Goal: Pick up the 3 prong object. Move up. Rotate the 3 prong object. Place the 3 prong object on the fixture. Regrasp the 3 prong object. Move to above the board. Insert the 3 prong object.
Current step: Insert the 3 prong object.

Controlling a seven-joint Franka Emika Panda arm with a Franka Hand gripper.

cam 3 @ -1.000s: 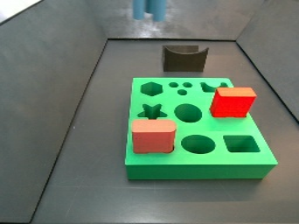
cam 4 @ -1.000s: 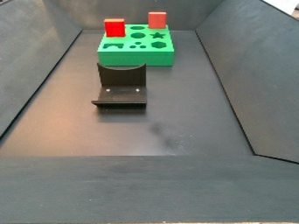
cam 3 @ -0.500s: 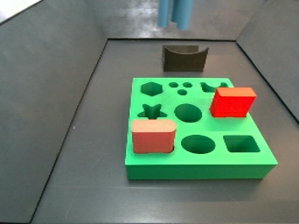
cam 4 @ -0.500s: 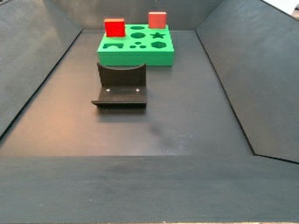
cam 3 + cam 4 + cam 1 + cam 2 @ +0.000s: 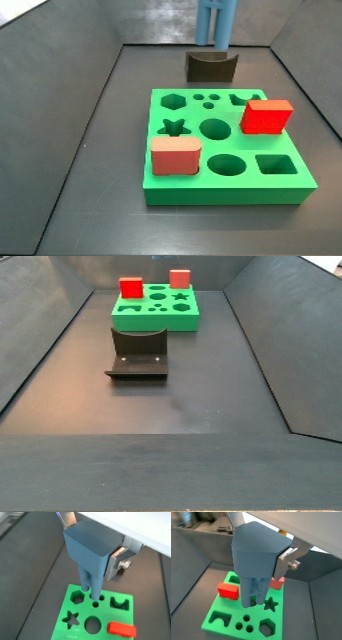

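While hanging upright over the bright green square board with shaped holes (image 5: 93, 614), the slim grey-blue three-ribbed 3 prong object (image 5: 89, 559) sits clamped at its upper end between the gripper's (image 5: 261, 554) flat silver fingers (image 5: 288, 561), lower tip free above the board. Looks rigid, light and smooth, probably plastic; likely to slip or twist unless gripped across the ribs. Red cube (image 5: 121, 629) and salmon-pink block (image 5: 175, 156) crowd the holes; dark grooved fixture (image 5: 210, 66) beyond the board, bench walls close.

The gripper (image 5: 271, 564) has flat silver plates with a screw.
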